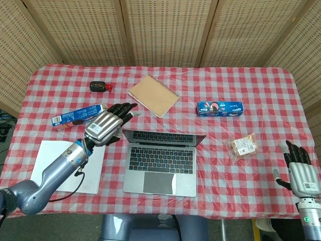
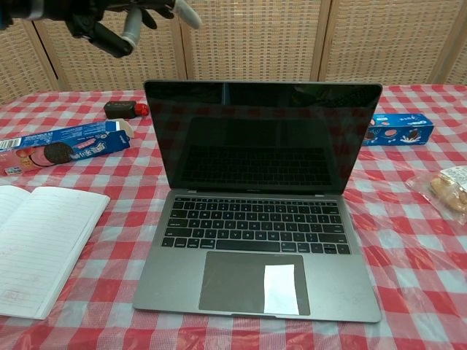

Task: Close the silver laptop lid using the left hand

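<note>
The silver laptop (image 1: 161, 163) (image 2: 259, 219) stands open at the table's front middle, its lid (image 2: 263, 136) upright and screen dark. My left hand (image 1: 108, 123) (image 2: 120, 20) hovers open, fingers spread, above and just left of the lid's top left corner, not touching it. My right hand (image 1: 299, 169) is open at the table's front right edge, away from the laptop.
An open white notebook (image 1: 70, 165) lies left of the laptop, under my left forearm. A blue cookie box (image 1: 75, 115), a black and red item (image 1: 99, 86), a brown notebook (image 1: 153, 95), a second blue box (image 1: 219, 108) and a snack bag (image 1: 244, 146) lie around.
</note>
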Available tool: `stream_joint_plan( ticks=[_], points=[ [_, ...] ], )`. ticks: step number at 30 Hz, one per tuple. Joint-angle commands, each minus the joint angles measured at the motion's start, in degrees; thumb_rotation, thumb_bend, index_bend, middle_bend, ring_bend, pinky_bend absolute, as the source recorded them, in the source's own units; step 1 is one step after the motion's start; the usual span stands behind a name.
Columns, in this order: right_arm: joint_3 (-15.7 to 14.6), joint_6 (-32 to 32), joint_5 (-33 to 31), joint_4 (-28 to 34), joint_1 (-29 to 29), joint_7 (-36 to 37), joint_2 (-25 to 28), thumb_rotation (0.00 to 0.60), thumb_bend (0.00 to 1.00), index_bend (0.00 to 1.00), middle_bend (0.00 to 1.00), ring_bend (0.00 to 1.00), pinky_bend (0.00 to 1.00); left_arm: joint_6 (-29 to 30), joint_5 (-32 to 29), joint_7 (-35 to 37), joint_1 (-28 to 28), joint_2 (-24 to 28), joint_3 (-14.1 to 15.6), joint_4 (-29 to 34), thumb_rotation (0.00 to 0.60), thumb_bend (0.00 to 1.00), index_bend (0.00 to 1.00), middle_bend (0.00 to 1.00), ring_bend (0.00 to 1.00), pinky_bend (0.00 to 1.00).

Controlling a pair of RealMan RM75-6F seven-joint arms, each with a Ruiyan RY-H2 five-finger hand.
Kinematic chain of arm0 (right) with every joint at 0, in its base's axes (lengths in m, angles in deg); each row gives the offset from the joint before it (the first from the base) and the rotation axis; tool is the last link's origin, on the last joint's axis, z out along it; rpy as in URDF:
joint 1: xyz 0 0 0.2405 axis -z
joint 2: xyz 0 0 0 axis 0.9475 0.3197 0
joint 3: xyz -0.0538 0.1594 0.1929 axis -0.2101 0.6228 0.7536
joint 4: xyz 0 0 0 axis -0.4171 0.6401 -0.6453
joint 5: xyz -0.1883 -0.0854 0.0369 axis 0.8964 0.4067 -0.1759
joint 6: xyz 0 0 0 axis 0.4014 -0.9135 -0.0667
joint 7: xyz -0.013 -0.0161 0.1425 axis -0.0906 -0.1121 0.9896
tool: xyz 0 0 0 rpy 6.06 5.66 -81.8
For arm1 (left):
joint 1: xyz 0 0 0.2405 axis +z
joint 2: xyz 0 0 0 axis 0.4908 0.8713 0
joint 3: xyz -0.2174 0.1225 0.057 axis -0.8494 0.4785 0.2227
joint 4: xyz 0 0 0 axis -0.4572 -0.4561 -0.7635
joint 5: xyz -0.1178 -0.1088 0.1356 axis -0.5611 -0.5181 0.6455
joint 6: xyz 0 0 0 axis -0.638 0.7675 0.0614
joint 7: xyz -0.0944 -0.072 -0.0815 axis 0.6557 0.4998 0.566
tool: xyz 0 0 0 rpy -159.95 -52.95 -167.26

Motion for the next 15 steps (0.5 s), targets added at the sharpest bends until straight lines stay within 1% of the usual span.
stream_joint_plan(
  ticks=[1,7,11,13,15],
  points=[
    [0.08,-0.43,-0.34,-0.22,-0.10,0.51,0.18,0.600,0.61,0.03,0.00,0.00,0.00,-1.38,-5.90,-3.11,-4.87,-3.49,-0.01,-2.04,0.600,1.00,0.15,0.00,0.00,0.11],
    [0.35,-1.23,-1.13,-0.93,-0.30,1.68,0.33,0.600,0.61,0.03,0.00,0.00,0.00,-1.85,-12.17,-5.99,-10.51,-6.81,0.65,-4.48,0.600,1.00,0.17,0.00,0.00,0.12],
    [0.58,-1.43,-1.47,-1.45,-0.37,2.47,0.39,0.600,0.60,0.03,0.00,0.00,0.00,-2.48,-15.82,-6.14,-13.63,-8.35,0.77,-5.71,0.600,1.00,0.19,0.00,0.00,0.13],
    [0.76,-1.52,-1.76,-1.61,-0.37,3.04,0.51,0.600,0.61,0.03,0.00,0.00,0.00,-2.52,-17.18,-5.95,-14.93,-9.25,0.94,-6.35,0.600,1.00,0.21,0.00,0.02,0.18],
    [0.92,-1.62,-1.95,-1.76,-0.40,3.55,0.59,0.600,0.61,0.03,0.00,0.00,0.00,-2.02,-18.13,-6.17,-16.06,-10.36,1.36,-7.25,0.600,1.00,0.26,0.04,0.07,0.24]
  ],
)
